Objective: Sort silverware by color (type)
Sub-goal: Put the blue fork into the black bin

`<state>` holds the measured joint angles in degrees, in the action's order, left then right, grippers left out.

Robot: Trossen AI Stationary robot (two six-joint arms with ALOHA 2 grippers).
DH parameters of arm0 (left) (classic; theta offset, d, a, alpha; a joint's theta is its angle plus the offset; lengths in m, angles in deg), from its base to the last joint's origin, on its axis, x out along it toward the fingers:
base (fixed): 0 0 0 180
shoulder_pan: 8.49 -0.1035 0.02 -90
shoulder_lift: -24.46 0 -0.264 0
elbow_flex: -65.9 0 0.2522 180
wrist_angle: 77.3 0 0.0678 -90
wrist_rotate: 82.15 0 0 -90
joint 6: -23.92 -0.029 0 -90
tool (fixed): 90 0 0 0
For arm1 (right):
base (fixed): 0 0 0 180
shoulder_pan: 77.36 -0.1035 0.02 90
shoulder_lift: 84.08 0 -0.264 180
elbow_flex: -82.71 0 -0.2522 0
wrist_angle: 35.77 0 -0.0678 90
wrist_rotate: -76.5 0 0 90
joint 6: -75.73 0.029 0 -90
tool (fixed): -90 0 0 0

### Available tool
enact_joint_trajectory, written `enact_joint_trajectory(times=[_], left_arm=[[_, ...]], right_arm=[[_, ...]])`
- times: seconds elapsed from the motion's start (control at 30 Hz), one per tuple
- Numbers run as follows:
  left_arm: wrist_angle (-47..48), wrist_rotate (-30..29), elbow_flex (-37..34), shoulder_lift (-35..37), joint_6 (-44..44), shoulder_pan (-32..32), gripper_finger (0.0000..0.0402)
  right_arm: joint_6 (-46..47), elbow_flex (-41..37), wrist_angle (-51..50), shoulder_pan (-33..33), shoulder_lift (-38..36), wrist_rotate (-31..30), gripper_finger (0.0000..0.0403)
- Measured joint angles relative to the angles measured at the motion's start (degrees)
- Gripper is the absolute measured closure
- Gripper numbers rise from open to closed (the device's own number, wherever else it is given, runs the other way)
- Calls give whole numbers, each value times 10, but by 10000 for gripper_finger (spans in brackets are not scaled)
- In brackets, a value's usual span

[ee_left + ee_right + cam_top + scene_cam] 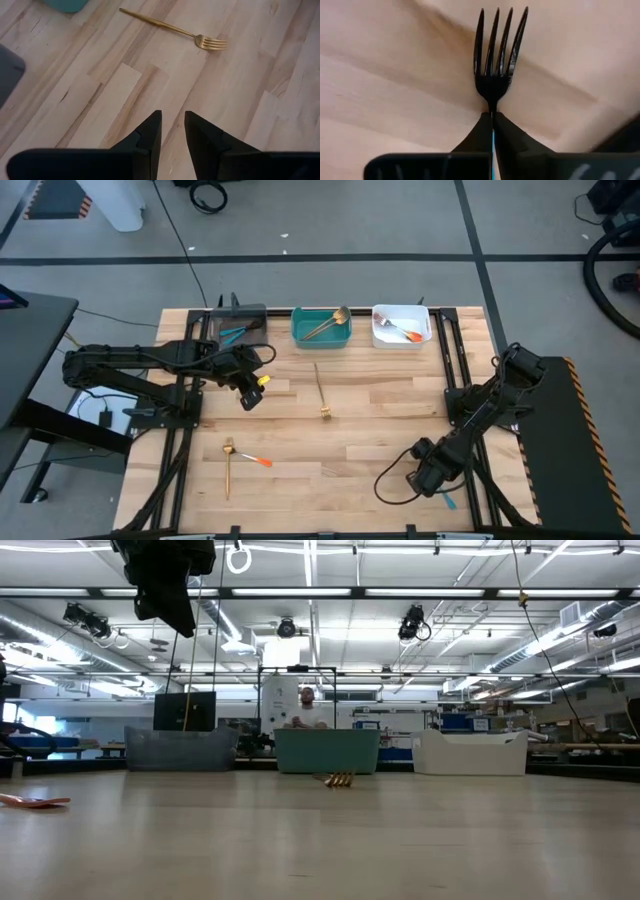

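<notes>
Risk, first: right gripper (492,120), low over the near right corner of the table (380,395), is clamped on the thin neck of a fork (495,55) just below its head. A pinch that narrow may let the fork swivel or slip out once lifted, and the tines would then swing down and catch a bin wall at the drop. The handle end, blue where it shows past the gripper in the high view, lies very near the table's edge, so a fumbled lift could send it off the table.

Risk, second: left gripper (172,132) hovers above the boards near the left side, fingers parted with a small gap and nothing between them. Judged idle; if it reaches for the gold fork (175,27) lying ahead of it while the right arm crosses to the bins, the arms could crowd each other.

Item, held fork: four slim dark tines, slightly splayed, glossy; head is held just off the wood.

Items, loose on table: gold fork at centre; a gold utensil (228,465) and an orange-handled utensil (257,459) touching or crossing near the front left.

Items, already binned: blue-handled pieces in the grey bin (250,312), gold in the teal bin (300,332), orange-handled in the white bin (382,332), all along the far edge.
</notes>
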<state>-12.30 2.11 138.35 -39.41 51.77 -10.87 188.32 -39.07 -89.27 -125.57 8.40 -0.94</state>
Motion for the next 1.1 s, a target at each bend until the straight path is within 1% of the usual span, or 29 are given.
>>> enact_joint_trajectory(times=[0.13, 0.23, 0.37, 0.53, 0.63, 0.73, 0.83, 0.93, 1.03, 1.1], left_arm=[[-1, 0, 0, 0, 2, 0, 308], [-4, 0, 0, 0, 19, 0, 308], [-28, 0, 0, 0, 34, 0, 308], [-118, 0, 0, 0, 28, 0, 308], [-185, -2, 0, 0, 7, -1, 308], [-257, -20, 0, 0, -18, -1, 308], [-322, -39, 0, -8, -39, -3, 308], [-352, -41, 0, -19, -43, -14, 308], [-353, -41, -1, -30, -30, -31, 308], [-375, -42, 1, -43, -31, -39, 308]], right_arm=[[-1, 27, -9, 17, -22, -39, 398], [1, 48, -18, 33, -43, -79, 400], [-10, 74, -13, 69, -78, -179, 400], [-94, 110, -8, 140, -114, -337, 400], [-178, 137, 4, 196, -123, -424, 400], [-307, 168, 52, 252, -122, -467, 400], [-456, 195, 124, 304, -112, -484, 400], [-577, 215, 191, 345, -108, -493, 400], [-642, 236, 222, 378, -105, -507, 400], [-671, 248, 245, 400, -101, -511, 400]])
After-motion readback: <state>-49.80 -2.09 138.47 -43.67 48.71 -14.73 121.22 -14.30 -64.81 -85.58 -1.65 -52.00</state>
